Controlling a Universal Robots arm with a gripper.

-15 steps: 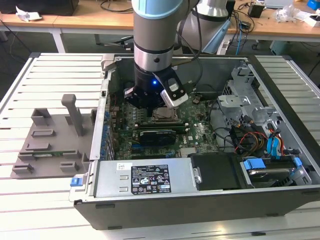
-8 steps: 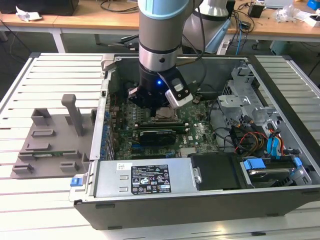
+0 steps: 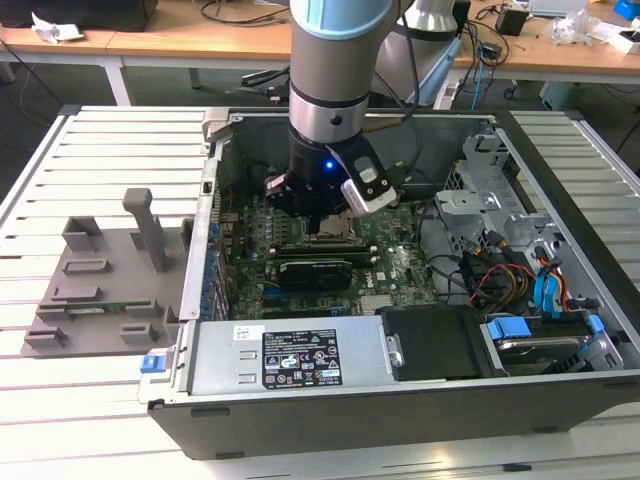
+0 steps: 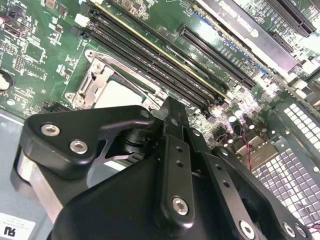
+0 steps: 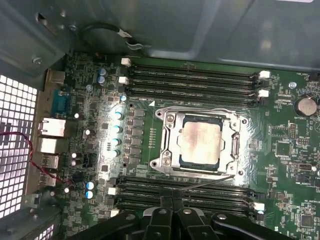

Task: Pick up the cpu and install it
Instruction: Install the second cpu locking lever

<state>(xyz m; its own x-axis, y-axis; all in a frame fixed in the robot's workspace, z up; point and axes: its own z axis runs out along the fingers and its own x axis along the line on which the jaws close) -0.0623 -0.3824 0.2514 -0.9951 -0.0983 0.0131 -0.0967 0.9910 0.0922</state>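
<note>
The cpu [image 5: 200, 142], a flat square chip with a silvery top, lies inside the metal socket frame [image 5: 167, 145] on the green motherboard. A corner of it also shows in the second wrist view, cpu [image 4: 117, 94], just beyond my black fingers. My gripper [image 5: 172, 200] hovers a little above the board beside the socket, over the memory slots. Its fingers are together with nothing between them. In the exterior view the gripper [image 3: 322, 212] hangs low inside the open computer case, directly over the socket area.
The case walls [image 3: 215, 190] ring the board closely. Memory slots [image 5: 195, 75] run along both sides of the socket, and a thin lever [image 5: 205, 183] sticks out beside it. Drive bays and cables [image 3: 520, 270] fill the exterior view's right. A grey tray with posts [image 3: 100, 280] sits outside the case.
</note>
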